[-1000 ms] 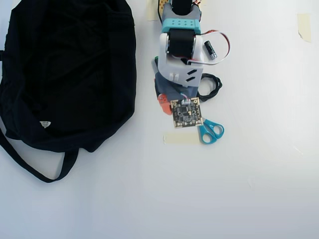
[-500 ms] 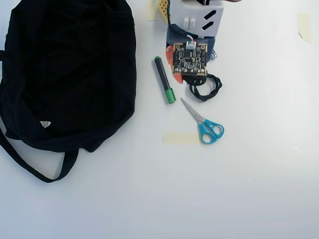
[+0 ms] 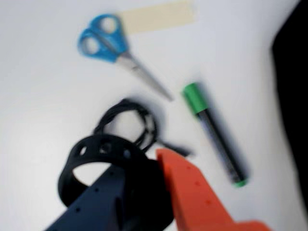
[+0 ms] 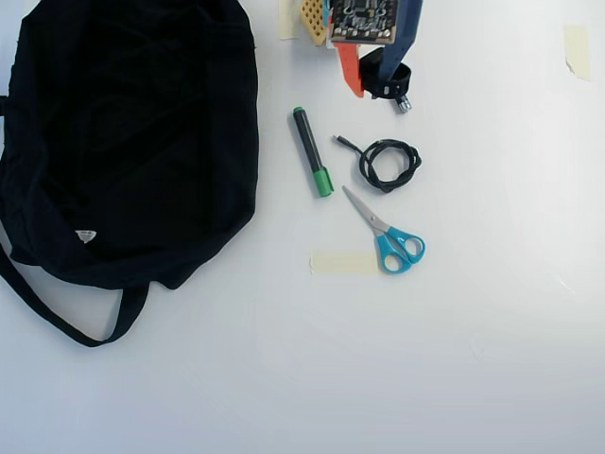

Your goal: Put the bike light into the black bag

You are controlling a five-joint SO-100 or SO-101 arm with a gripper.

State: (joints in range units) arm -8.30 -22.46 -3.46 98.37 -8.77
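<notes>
End effector (image 4: pixel 371 78) w/ bike light (image 3: pixel 103 159), now raised.

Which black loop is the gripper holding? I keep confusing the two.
The gripper is closed on the bike light, a perforated strap ring. The coiled cable lies loose on the table, beside the scissors.

Overhead: my gripper (image 4: pixel 369 76) 12 o'clock | large black fabric bag (image 4: pixel 132 142) 9 o'clock | blue-handled scissors (image 4: pixel 388 232) centre, coiled black cable (image 4: pixel 388 163) behind

White table (image 4: pixel 492 359) — we note the black bag (image 4: pixel 132 142) at overhead left. Beside it lie a green-capped marker (image 4: pixel 311 151), a coiled black cable (image 4: pixel 388 164), blue-handled scissors (image 4: pixel 389 236) and a tape strip (image 4: pixel 343 263) — more tape (image 4: pixel 576 47) sits top right.
</notes>
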